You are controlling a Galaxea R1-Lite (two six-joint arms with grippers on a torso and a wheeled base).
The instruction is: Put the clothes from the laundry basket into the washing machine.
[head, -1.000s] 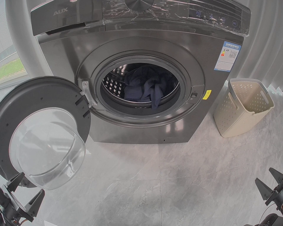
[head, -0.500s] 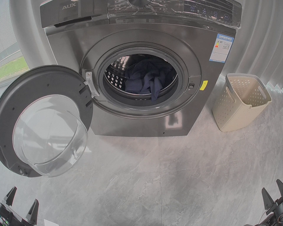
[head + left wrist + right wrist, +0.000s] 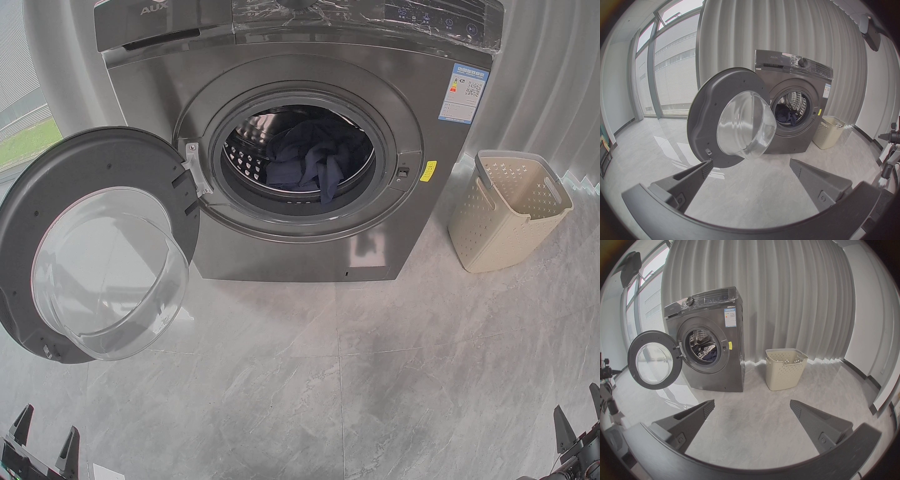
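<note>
My left gripper [image 3: 47, 431] sits low at seven o'clock, jaws spread wide, holding nothing. My right gripper [image 3: 576, 406], at five o'clock, is the same. The big grey metal washing machine [image 3: 300, 250] stands at twelve o'clock with dark blue clothes [image 3: 309, 159] in its drum [image 3: 244, 169]. Its round glass-bowl door [image 3: 94, 162] hangs open at nine o'clock, ahead of my left gripper. The cream plastic laundry basket [image 3: 500, 231] stands at two o'clock, beside the machine.

**Navy clothes [image 3: 306, 164] in the drum, door [image 3: 94, 162] open**

The clothes lay bunched inside the grey washing machine [image 3: 281, 256], one fold drooping over the drum's lip. Its round door stood swung wide leftward. The beige perforated laundry basket [image 3: 481, 231] stood upright just right of the machine.
</note>
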